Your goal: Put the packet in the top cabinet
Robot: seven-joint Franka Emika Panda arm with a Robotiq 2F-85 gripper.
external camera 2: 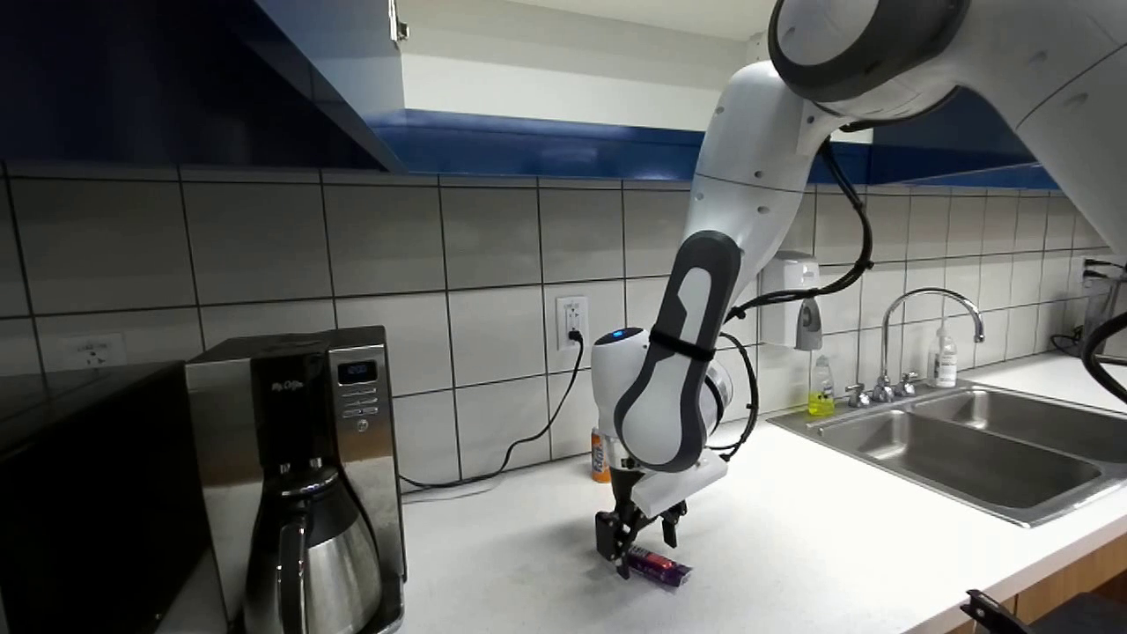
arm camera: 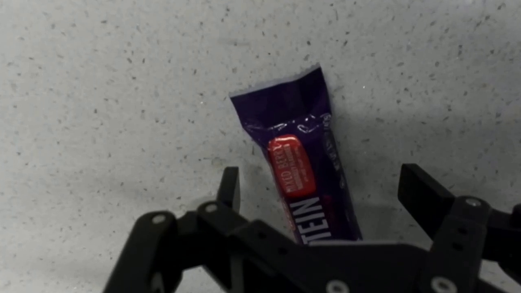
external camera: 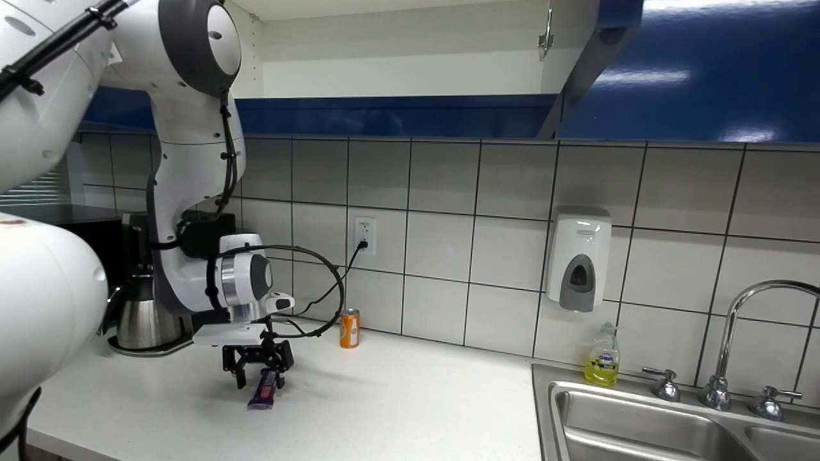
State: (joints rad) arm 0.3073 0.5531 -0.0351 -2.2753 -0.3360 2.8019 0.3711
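Lying flat on the table (external camera: 410, 410), the packet (arm camera: 303, 175) is framed by the jaws in the wrist view; these are spread wide, a gap is left on either side of it, and nothing is grasped. Whether the table is touched by them cannot be told, and one end of the packet is hidden by them. A light load is suggested by the small sealed wrapper, printed "MIXED BERRY" on a red patch; some give is to be expected, with a firmer core under the film. The glossy purple film may be found slippery, and the flat crimped end, which looks thin, is best avoided. Hold should be taken across the narrow width, at the filled middle, tightly enough to prevent sliding but not so hard that the contents are crushed. As the packet is slanted between the jaws, a slight turn may be called for. The pale, speckled table is judged smooth and firm. An orange can (external camera: 350, 328) is seen far back near the tiled wall (external camera: 439, 246), a coffee maker (external camera 2: 304, 423) is placed at the left, and a sink (external camera 2: 968, 458) is set in at the right. Above, the top cabinet (external camera: 403, 77) is open and its white interior is exposed; only a short lift clear of the table is needed after the grasp.
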